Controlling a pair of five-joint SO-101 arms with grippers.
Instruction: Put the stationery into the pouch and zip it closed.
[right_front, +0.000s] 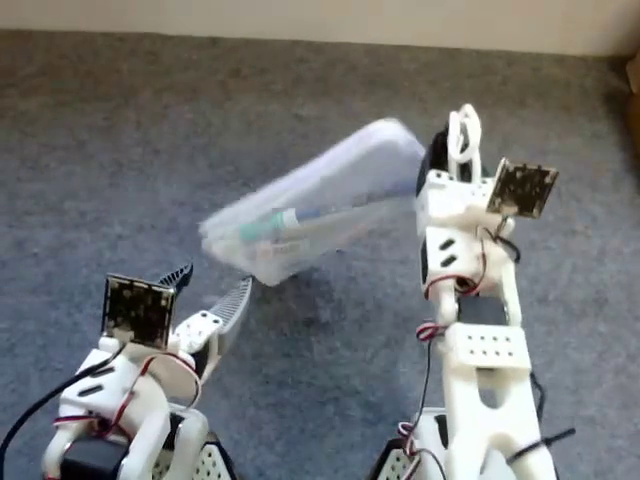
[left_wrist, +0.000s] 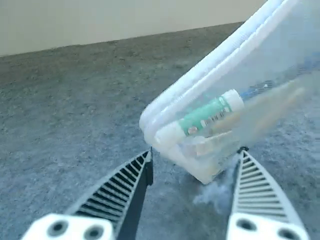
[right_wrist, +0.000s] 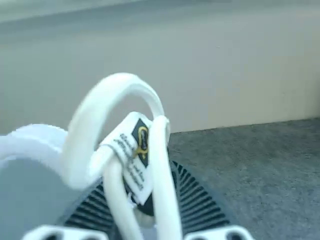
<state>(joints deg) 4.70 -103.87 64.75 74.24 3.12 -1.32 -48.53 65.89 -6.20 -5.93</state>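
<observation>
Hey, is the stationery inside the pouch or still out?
Inside: a green-labelled stick and other long items show through the wall of the clear pouch.

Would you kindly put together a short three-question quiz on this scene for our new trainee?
1. True or false: the left gripper is shut on the pouch.
2. Which end of the pouch is raised? A) the end held at the right gripper; B) the end near the left gripper; C) neither, it lies flat.
3. Fill in: the green-labelled stick lies ____ the pouch.
Key: 1 false, its jaws stand open on either side of the pouch's lower corner; 2 A; 3 inside.
</observation>
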